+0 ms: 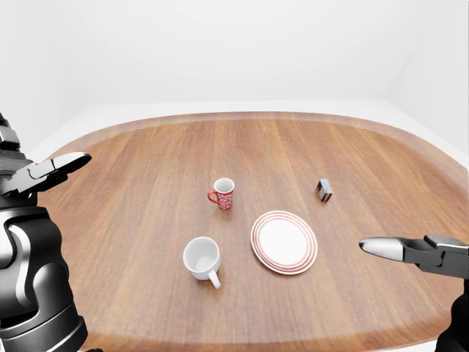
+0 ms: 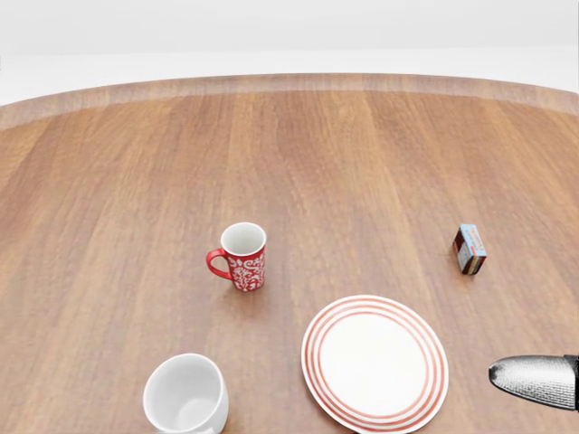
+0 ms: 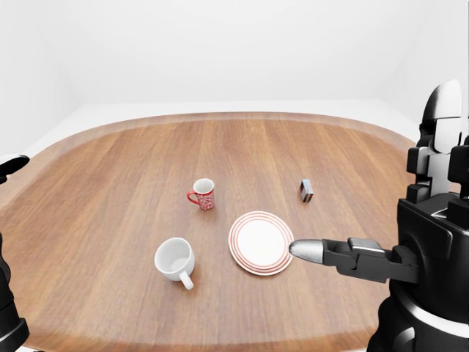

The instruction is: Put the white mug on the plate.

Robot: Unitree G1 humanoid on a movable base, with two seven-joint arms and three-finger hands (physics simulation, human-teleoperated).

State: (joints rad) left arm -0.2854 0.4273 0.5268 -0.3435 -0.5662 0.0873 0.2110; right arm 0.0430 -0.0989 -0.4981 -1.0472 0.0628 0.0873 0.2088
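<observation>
The white mug stands upright on the wooden table, its handle pointing toward the bottom of the left-eye view. The white plate with red rings lies just to its right and is empty. My left hand hovers at the far left with its fingers stretched out, well away from the mug. My right hand reaches in from the right with straight fingers, its tip a little right of the plate, and holds nothing. It also shows in the right-eye view.
A red patterned mug stands above the white mug and plate in the left-eye view. A small box stands upper right of the plate. The table's rounded edge runs along the bottom of the eye views.
</observation>
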